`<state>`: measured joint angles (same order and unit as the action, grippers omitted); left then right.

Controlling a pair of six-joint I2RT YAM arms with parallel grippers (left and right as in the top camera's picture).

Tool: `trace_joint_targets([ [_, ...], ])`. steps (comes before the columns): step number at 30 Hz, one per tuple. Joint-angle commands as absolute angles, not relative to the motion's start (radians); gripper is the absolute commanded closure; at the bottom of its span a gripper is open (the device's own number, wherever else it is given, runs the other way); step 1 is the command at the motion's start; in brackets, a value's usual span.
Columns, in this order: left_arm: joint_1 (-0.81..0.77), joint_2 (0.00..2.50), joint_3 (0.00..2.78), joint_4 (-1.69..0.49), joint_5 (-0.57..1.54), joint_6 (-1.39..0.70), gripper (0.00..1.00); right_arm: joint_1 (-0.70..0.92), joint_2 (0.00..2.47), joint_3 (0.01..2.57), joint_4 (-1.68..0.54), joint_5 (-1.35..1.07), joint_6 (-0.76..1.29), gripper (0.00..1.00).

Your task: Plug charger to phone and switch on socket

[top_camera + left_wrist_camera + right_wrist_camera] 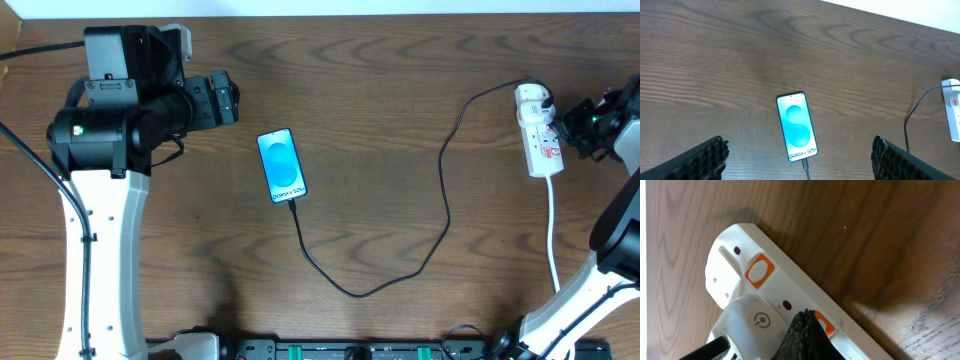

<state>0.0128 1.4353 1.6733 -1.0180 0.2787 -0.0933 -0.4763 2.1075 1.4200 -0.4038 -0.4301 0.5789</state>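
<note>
We've got the right gripper (802, 330), fingers pressed together, tip right at the orange-rimmed switch (824, 326) on the socket (790, 282), beside the white adapter (752, 322); contact we can't confirm. We'd press straight down, short and firm, without shoving the strip sideways. The charger (445, 200) loops away to the phone (281, 166) mid-table, well apart from this hand. The left gripper (228, 98) hangs wide open near the phone.

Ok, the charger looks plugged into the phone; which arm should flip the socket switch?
Right. The right gripper sits shut over the socket, tips by an orange switch. The left gripper hangs open across the table, near the phone.
</note>
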Motion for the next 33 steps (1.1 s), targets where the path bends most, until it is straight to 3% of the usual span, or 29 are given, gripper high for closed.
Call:
trace_joint_targets([
  [1,0.015,1.431,1.670,-1.021,0.279,-0.091,0.07,-0.453,2.144,1.404,-0.403,-0.462,0.614,0.99],
  [33,0.015,1.431,1.670,-1.021,0.279,-0.091,0.07,-0.391,2.144,1.404,-0.472,-0.508,0.636,0.99],
])
